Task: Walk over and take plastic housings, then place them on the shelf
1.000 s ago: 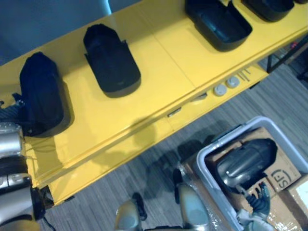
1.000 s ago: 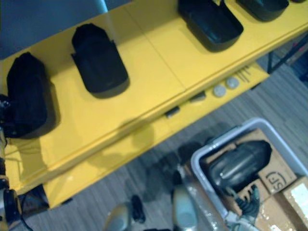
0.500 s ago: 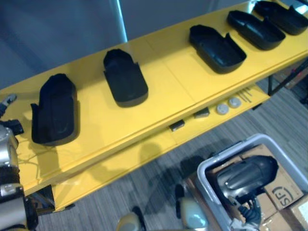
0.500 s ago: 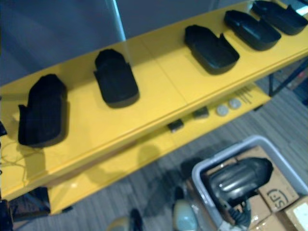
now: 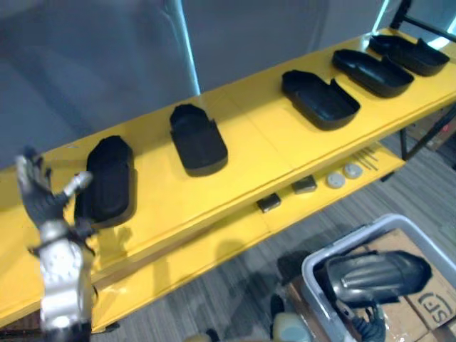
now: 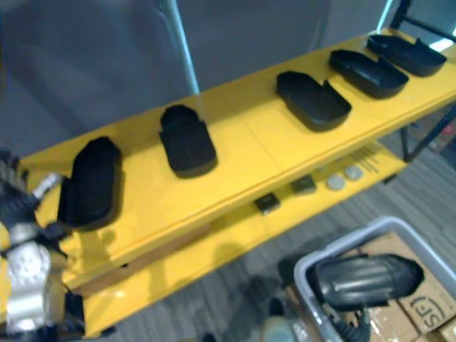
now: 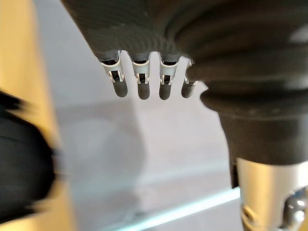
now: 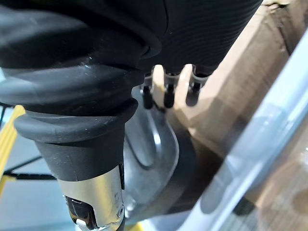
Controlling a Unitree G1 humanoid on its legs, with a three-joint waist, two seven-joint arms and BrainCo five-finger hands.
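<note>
Several black plastic housings lie in a row on the top of the yellow shelf (image 5: 256, 153), the leftmost housing (image 5: 107, 182) nearest my left hand (image 5: 44, 205). That hand is raised beside it with straight, spread fingers, its thumb close to the housing's edge, holding nothing. Another glossy dark housing (image 5: 377, 274) lies in a grey bin (image 5: 320, 258) on the floor at lower right. My right hand (image 5: 362, 322) sits low in the bin just below that housing. In the right wrist view its fingers (image 8: 166, 96) reach straight toward the housing's (image 8: 154, 159) curved shell without closing round it.
Cardboard boxes (image 5: 434, 303) fill the bin around the housing. On the shelf's lower level lie two small dark blocks (image 5: 269, 203) and two round discs (image 5: 342, 174). A grey wall (image 5: 92, 64) stands behind the shelf. Grey striped floor (image 5: 235, 285) lies between shelf and bin.
The camera has tilted up, so more of the shelf shows. My left hand has risen from beside the leftmost housing and now stands up with spread fingers. The right hand stays in the bin.
</note>
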